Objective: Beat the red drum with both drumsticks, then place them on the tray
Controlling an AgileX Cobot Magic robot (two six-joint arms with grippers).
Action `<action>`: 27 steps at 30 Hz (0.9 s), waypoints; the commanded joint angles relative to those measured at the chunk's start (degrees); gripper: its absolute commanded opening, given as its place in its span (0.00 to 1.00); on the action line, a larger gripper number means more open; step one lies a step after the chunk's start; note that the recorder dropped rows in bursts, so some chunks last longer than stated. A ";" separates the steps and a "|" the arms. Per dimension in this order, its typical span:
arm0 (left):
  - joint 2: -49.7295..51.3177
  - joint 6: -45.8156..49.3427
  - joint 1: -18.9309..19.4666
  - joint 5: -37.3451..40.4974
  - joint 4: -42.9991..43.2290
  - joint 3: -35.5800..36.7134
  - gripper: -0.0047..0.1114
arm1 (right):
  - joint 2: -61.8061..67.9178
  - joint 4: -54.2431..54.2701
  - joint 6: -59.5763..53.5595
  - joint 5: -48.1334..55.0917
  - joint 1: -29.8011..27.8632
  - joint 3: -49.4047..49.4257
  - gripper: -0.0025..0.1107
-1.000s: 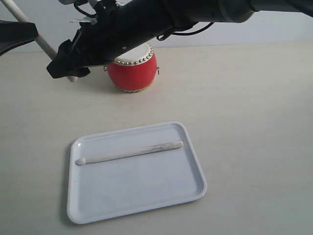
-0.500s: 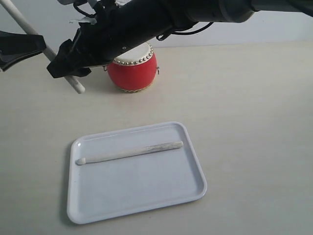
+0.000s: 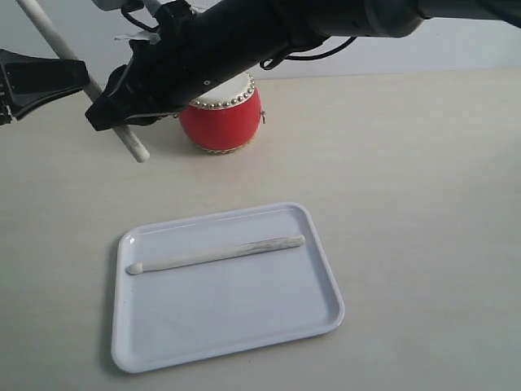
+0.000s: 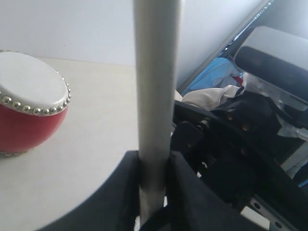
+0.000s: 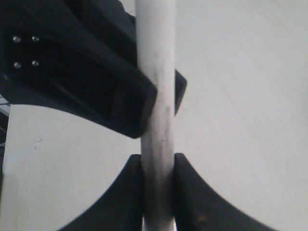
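Upper left, a slanted drumstick [image 3: 130, 143] passes through both clamps — left gripper [image 4: 153, 180] and right gripper [image 5: 158, 175] each pinch it. The second drumstick [image 3: 216, 252] lies in the white tray [image 3: 244, 326], lower centre — red drum [image 3: 220, 124] top centre.

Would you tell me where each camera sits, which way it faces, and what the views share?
Exterior: off the arms, raised, looking down over the tray toward the red drum; shows the right gripper reaching across to the left gripper.
Left wrist: behind the left gripper, looking along it and the held drumstick, red drum beside; right arm shows.
Right wrist: behind the right gripper, facing the table past it; left gripper shows.
Shared: all three see the held drumstick, both grippers on it.
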 commanded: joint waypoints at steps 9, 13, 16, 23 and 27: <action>-0.06 -0.10 -0.22 0.34 -0.97 0.22 0.22 | -0.58 0.45 3.13 -1.27 -0.20 0.13 0.02; -0.06 -0.10 0.18 0.34 -0.97 0.22 0.62 | -0.58 -0.49 4.87 -1.52 -0.20 0.02 0.02; -0.06 -0.10 1.59 0.34 -0.97 0.22 0.78 | -0.80 -5.70 10.20 -3.13 -0.59 0.02 0.02; -0.19 0.03 8.75 -1.76 -0.97 0.22 0.63 | -2.58 -39.91 34.89 0.67 -3.54 -0.08 0.02; -0.19 1.86 10.68 -3.41 -0.97 0.22 0.43 | -2.47 -54.28 34.76 14.49 -3.21 -0.08 0.02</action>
